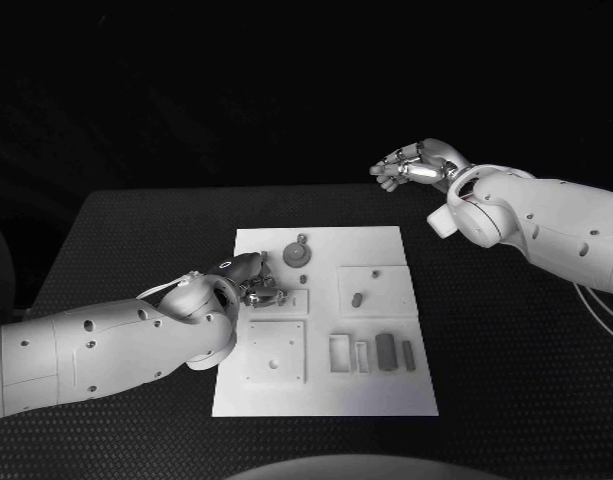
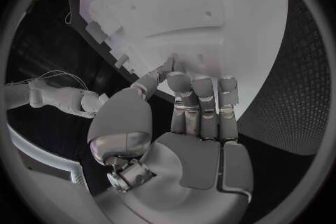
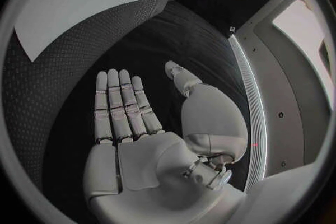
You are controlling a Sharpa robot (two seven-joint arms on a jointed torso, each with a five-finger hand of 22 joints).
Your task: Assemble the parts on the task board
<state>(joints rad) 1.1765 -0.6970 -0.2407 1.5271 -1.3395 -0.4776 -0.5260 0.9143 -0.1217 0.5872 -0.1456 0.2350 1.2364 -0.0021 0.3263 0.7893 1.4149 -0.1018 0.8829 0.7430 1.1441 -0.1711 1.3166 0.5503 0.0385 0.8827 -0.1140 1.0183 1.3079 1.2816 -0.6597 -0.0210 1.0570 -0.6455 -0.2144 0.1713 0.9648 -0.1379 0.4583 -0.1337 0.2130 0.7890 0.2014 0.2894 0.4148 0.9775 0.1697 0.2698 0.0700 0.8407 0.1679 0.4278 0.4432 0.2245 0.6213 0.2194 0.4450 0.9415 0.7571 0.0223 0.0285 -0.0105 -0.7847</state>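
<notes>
On the black counter [image 1: 133, 230] lies one white board [image 1: 393, 390] carrying about five small grey parts [image 1: 386, 350], where the left hand [image 1: 244, 277] hovers over it, most likely gripping a part, while the right hand [image 1: 417, 165] hovers empty, fingers released.

1. The left arm [image 1: 97, 345] is extended from eight o'clock toward the centre, its left hand [image 1: 249, 277] lowered with fingers [image 2: 201, 102] curled nearly closed.
2. The right hand [image 1: 414, 165] is raised at one o'clock, fingers [image 3: 122, 103] partly open, nothing held.
</notes>
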